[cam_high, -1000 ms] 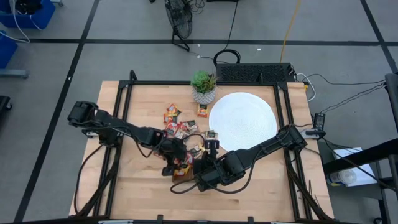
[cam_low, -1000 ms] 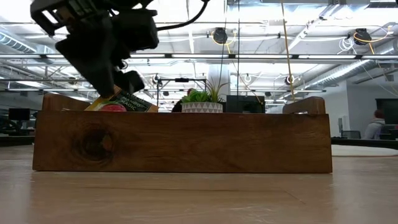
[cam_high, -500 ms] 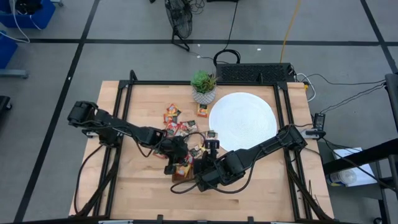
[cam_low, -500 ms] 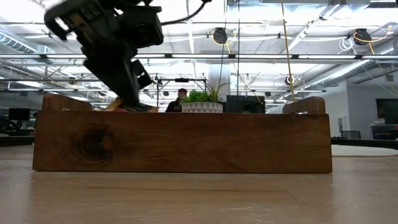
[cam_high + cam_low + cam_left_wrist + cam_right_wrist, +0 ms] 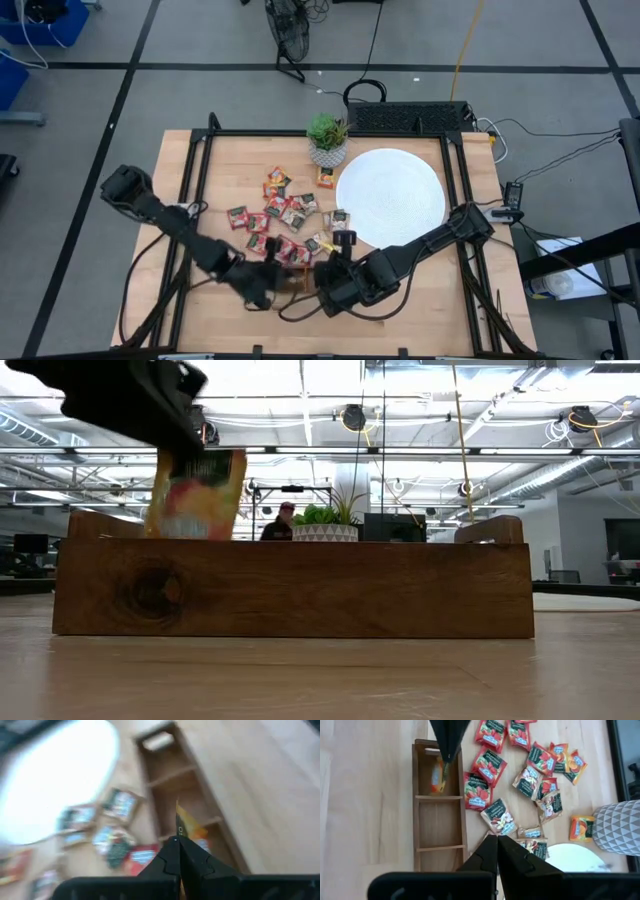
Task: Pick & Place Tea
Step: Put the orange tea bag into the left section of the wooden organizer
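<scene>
We are seeing the left tool (image 5: 176, 840) clamping an orange-yellow tea sachet (image 5: 187, 826), hanging over the wooden tray (image 5: 439, 805); the right tool (image 5: 496, 839) is pressing together.

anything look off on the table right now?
Nothing damaged. The tea sachets lie in a loose, overlapping scatter beside the wooden tray, tilted every which way. The left gripper, jaws shut, holds one orange sachet above the tray's end compartment.
</scene>
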### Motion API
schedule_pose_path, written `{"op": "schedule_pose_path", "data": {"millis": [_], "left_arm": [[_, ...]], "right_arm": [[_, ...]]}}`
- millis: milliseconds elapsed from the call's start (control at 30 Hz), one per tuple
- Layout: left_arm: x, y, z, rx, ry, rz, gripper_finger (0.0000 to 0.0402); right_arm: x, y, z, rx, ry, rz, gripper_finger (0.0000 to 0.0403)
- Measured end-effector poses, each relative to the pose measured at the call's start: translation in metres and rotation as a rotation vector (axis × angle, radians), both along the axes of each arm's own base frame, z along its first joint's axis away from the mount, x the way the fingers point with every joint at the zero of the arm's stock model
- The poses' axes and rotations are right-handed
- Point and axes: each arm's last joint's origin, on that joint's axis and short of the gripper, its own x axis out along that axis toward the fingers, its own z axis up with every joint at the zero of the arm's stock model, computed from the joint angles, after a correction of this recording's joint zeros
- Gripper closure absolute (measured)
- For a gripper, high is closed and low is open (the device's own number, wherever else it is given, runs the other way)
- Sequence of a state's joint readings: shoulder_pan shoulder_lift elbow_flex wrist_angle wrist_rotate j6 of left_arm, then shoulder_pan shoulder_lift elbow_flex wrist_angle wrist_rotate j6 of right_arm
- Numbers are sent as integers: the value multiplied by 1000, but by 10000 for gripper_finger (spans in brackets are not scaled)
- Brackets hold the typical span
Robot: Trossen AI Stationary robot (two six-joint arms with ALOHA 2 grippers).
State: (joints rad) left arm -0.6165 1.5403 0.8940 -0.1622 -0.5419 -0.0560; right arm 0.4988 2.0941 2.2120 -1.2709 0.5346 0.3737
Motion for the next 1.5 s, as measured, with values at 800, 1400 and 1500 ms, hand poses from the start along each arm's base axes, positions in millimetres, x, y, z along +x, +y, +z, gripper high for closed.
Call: {"op": "schedule_pose_path", "data": {"millis": [800, 1400, 1500], "left_arm": [[-18, 9, -36, -10, -74, 134, 401], [-13, 16, -36, -20, -66, 151, 395], [-14, 12, -35, -26, -78, 132, 395]], "right_arm": [[-6, 11, 1, -57, -35, 4, 403], [-6, 11, 1, -56, -34, 5, 403], [-6, 11, 1, -56, -34, 5, 403]]}}
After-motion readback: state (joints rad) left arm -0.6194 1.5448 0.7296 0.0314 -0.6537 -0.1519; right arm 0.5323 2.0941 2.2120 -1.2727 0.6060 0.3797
